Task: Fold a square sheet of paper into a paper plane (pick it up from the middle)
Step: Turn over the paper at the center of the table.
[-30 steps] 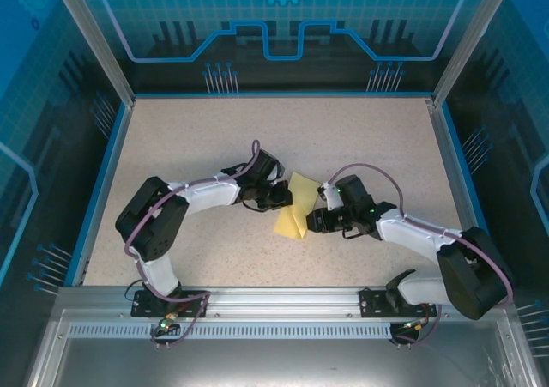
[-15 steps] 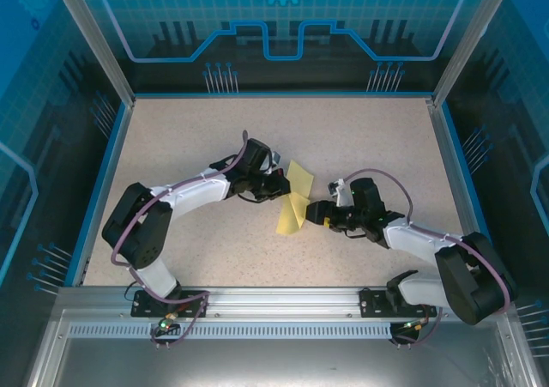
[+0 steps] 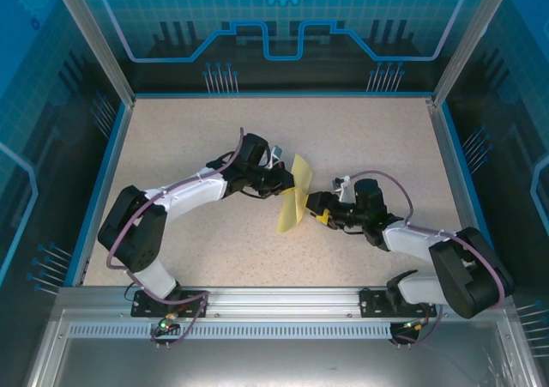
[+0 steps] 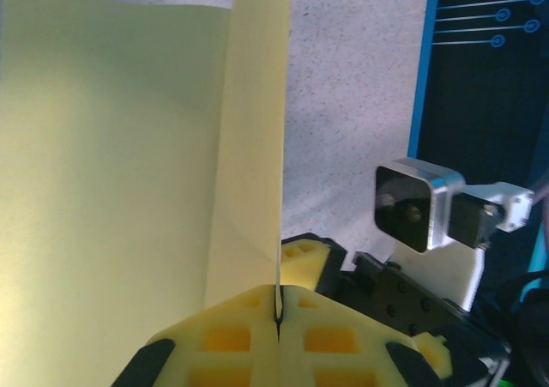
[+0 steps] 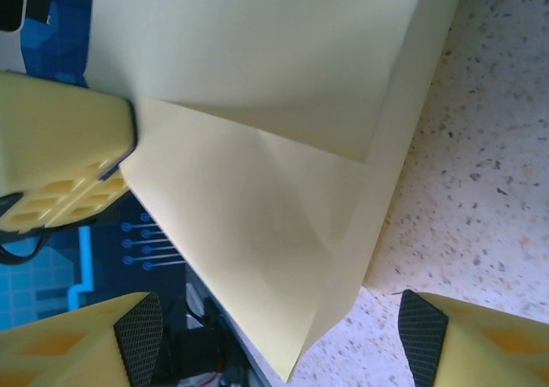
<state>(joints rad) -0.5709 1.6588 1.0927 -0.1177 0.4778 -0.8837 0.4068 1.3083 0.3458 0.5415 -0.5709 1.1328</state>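
The paper (image 3: 293, 196) is pinched tight by the left gripper (image 3: 286, 185) and held up on its edge over the table (image 3: 189, 138). The right gripper (image 3: 316, 206) is held wide open just beside it. Some folds are made. More folding is likely left.

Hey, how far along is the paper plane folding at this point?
Done: the yellow sheet is picked up and carries folds, a diagonal crease and an overlapping layer. In hand: the left claw is shut on its edge; the right claw stands open by its lower end. Left: no pointed dart with wings yet.
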